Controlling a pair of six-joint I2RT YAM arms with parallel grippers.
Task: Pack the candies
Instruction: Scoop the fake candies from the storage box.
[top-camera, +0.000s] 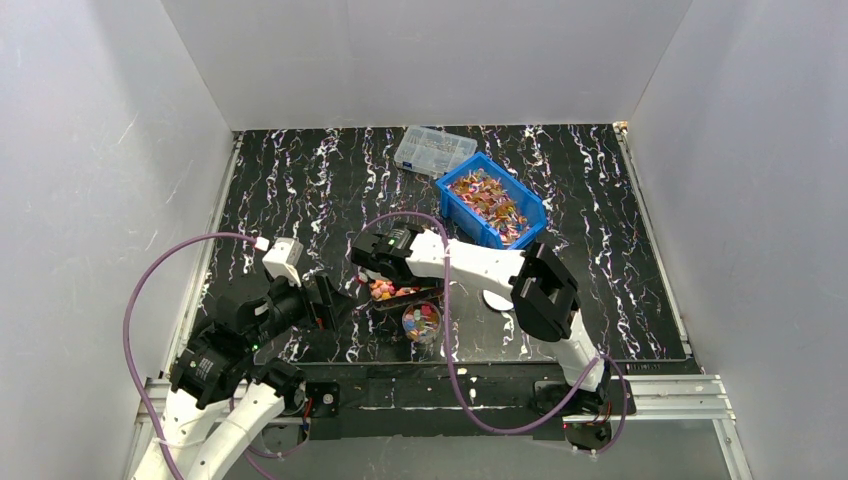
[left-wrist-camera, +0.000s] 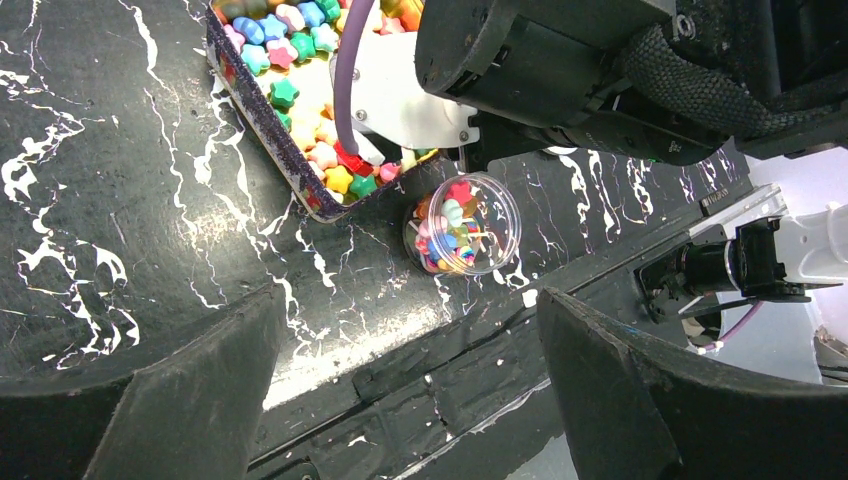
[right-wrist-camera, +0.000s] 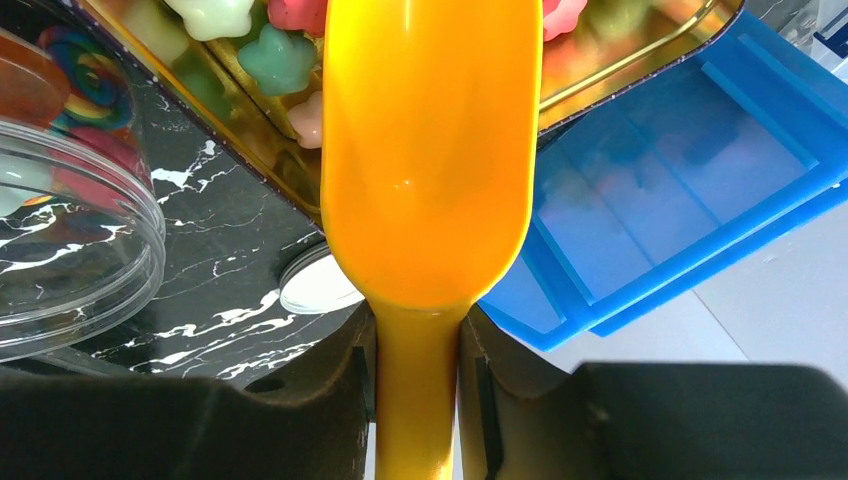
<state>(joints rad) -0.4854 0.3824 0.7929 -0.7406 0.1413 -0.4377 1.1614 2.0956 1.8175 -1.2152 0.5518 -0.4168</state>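
Scooping step, by the looks of it. The scoop is clamped by its handle in the right end effector. Its bowl is seen empty in the right wrist view, with the tip pointed in over the tray.

The candies are spread over three spots:
- Star-shaped ones are piled in the tray, upper left of the left wrist view.
- A mixed lot is packed in the open jar, just below the tray's lower corner.
- Wrapped ones are heaped in the bin, upper middle of the top view.

What looks like the jar's lid is laid flat on the worktop close by. The jar looks partly full already.

The left end effector is released, with nothing caught between its fingers. It's parked at the bottom of its own view, facing the jar from a little way off.

For the next move, the scoop probably has to be pushed down into the tray's pile and levelled so nothing is dropped. Then it has to be carried the short way to the jar and tipped. The jar mouth looks narrow next to the scoop, so spills should be expected unless the pour is centred. The jar could be steadied by the free left side.
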